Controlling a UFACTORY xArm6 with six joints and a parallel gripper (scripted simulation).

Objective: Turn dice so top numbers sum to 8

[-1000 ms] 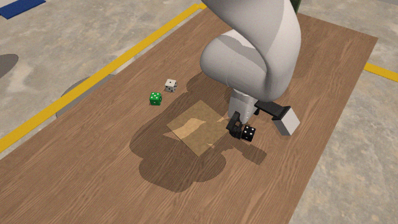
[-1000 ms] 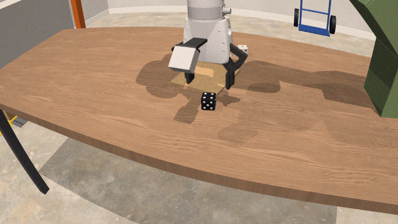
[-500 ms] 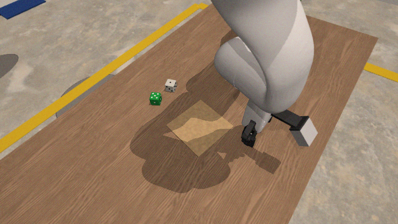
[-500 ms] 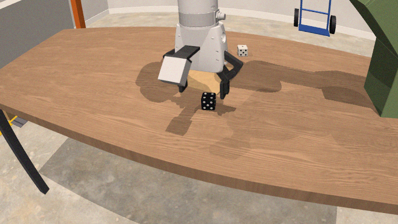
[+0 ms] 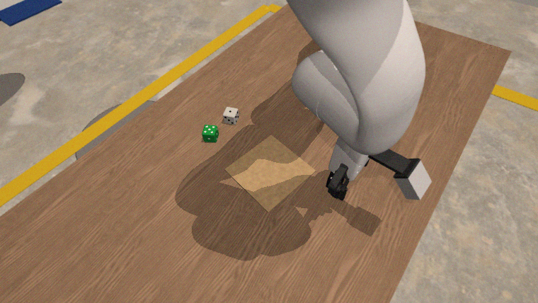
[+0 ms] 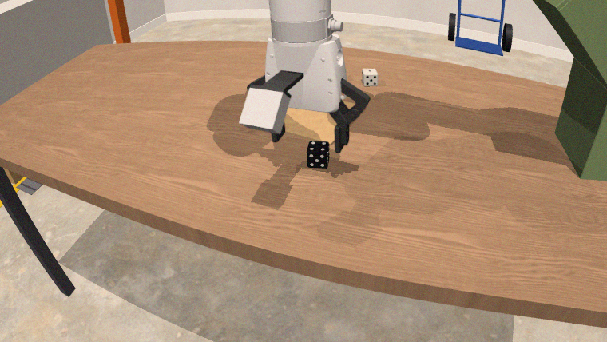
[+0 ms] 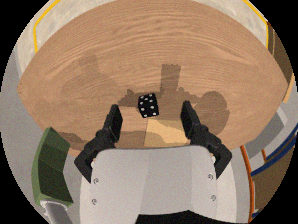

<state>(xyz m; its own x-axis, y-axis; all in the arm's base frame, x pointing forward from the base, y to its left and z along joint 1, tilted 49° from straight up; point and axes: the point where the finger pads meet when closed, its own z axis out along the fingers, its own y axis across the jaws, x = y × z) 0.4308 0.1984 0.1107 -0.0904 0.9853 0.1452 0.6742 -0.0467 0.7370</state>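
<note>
The only markings I can make out are pips: four on top of the black die [image 6: 317, 154] [image 7: 148, 105], one on the white die [image 5: 231, 115] [image 6: 369, 77] and five on the green die [image 5: 209, 133].

My worktop [image 5: 112, 226] [image 6: 382, 255] [image 7: 150, 50] is brown, grained wood, crossed by my shadow. Around it is a mottled grey floor [image 5: 470, 226] [image 6: 140, 255] with yellow lines [image 5: 139, 97]. Beyond are pale walls, an orange post [image 6: 118, 21], and a blue hand truck [image 6: 478, 45] with two black wheels; a large green object [image 6: 590, 114] [image 7: 42, 170] stands to one side.

I count three dice and one tan mat [image 5: 270, 180] [image 6: 311, 121] [image 7: 170, 132]. All three dice are off the mat: black near one corner, white and green near each other on another side. My pincer [image 5: 338, 192] [image 6: 307, 143] [image 7: 150, 110] is spread wide, holding nothing, above the worktop by the black die.
</note>
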